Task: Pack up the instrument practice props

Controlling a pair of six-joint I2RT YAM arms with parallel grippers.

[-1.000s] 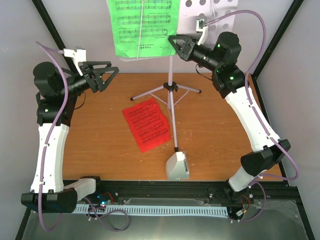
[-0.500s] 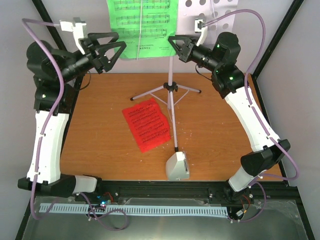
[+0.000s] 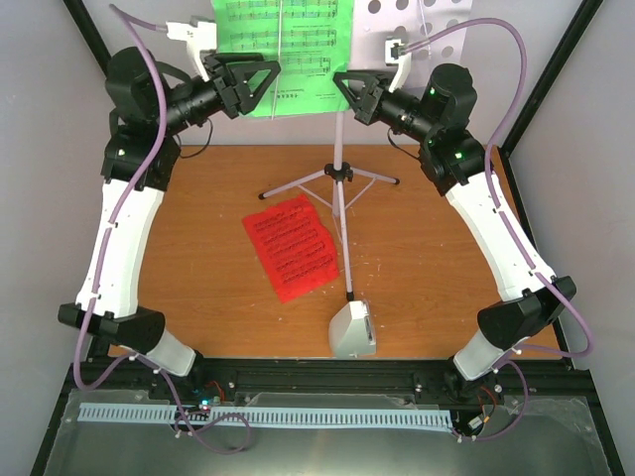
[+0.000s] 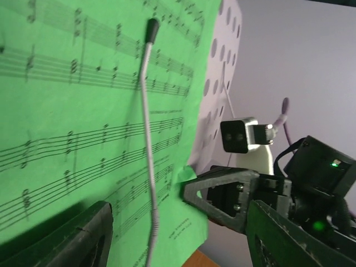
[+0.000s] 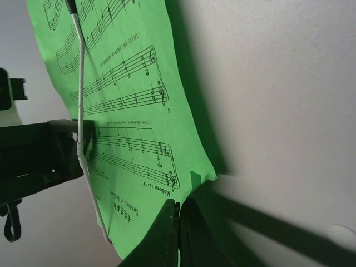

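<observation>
Looking down from the overhead camera, the green music sheet [image 3: 283, 45] sits up on the white perforated music stand [image 3: 372, 35] at the far end of the tabletop [image 3: 198, 248] — both arms are raised to it, one on each side.

The right gripper [image 3: 342, 81] has its fingers pinched shut right at the sheet's right edge, near the bottom right corner. From the right wrist camera the two tips meet exactly where the paper ends. The left wrist camera shows a little bent tab of green at those tips, so it looks like a grip on the paper.

The left gripper [image 3: 260, 87] is spread open by the sheet's lower left part. Its own camera shows the sheet filling the space ahead between the two fingers [image 4: 72, 239], touching neither as far as I can tell. A thin wire page holder [image 4: 147, 128] lies across the front of the sheet.

Down on the tabletop, the red music sheet [image 3: 290, 246] lies flat just beside one long tripod leg [image 3: 343, 238]. The small white metronome [image 3: 352, 330] stands at that leg's foot, near the arms' edge.
</observation>
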